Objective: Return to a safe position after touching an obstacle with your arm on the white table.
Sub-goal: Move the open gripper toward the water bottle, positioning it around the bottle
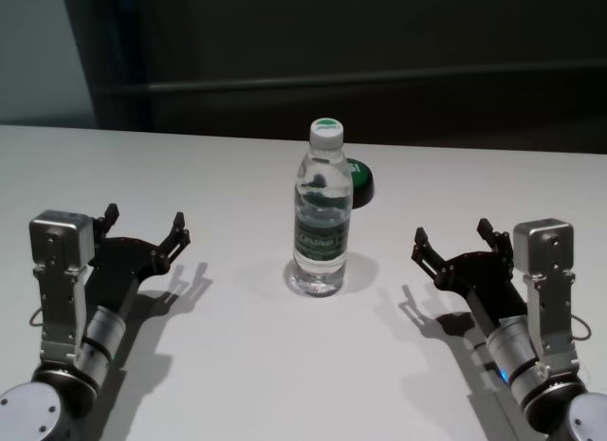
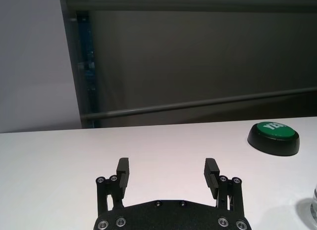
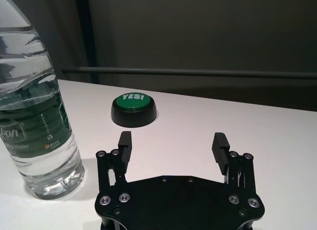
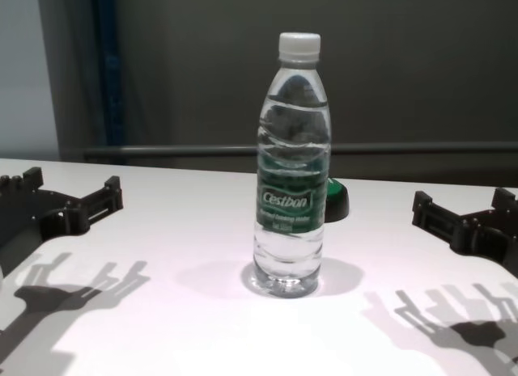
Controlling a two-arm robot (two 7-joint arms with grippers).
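A tall clear plastic water bottle (image 1: pixel 321 213) with a white screw cap and a dark green "Cestbon" label is standing upright near the middle of the wide, smooth white bench (image 1: pixel 285 365). Nothing is touching it. The chest view is showing the bottle (image 4: pixel 292 170) full of water and casting a soft shadow on the bench (image 4: pixel 186 327) around its base.

Just behind the bottle, on its right side, a low black puck with a green top (image 1: pixel 362 180) is resting on the bench. The right wrist view is showing this puck (image 3: pixel 134 109) with the word "YES!" printed on its green face, and the bottle (image 3: pixel 34 106) is standing close beside that arm's end effector. In the left wrist view the puck (image 2: pixel 274 137) is lying well apart from the left arm.

The left end effector (image 1: pixel 144 229) is hovering low over the bench to the left of the bottle, well apart from it, with its fingers (image 2: pixel 123 171) spread wide and holding nothing. The right end effector (image 1: pixel 453 238) is sitting in a mirrored place to the right of the bottle, also well apart, its fingers (image 3: pixel 219 147) likewise released and empty. Both are pointing roughly forward and slightly inward.
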